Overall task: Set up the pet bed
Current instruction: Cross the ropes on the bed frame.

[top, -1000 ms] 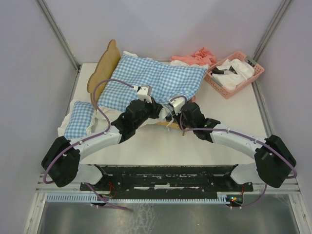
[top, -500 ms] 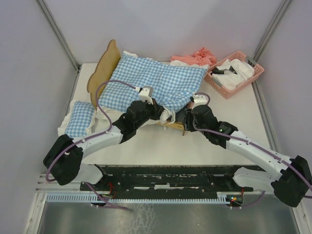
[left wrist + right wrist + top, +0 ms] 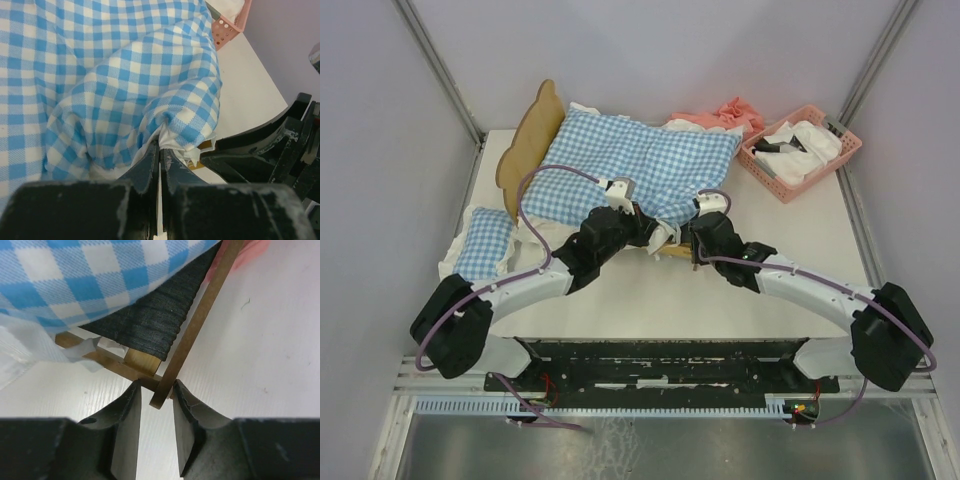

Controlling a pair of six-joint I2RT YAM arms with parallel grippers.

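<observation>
White bench (image 3: 770, 290) is carrying the light-wood pet bed frame (image 3: 525, 140) with wavy headboard at far left, under a blue-and-white checked cushion (image 3: 630, 165). Its left claw (image 3: 160, 150) is clenching the cushion's corner, while the right claw (image 3: 156, 387) is straddling the side rail (image 3: 200, 315) — grip unconfirmed. Advising steadying the frame while drawing the cushion square.

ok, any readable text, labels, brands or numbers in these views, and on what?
None readable in any view. The checked cushion, pet bed and pink basket show no print; dark marks on the white items in the basket are too small to tell.
</observation>
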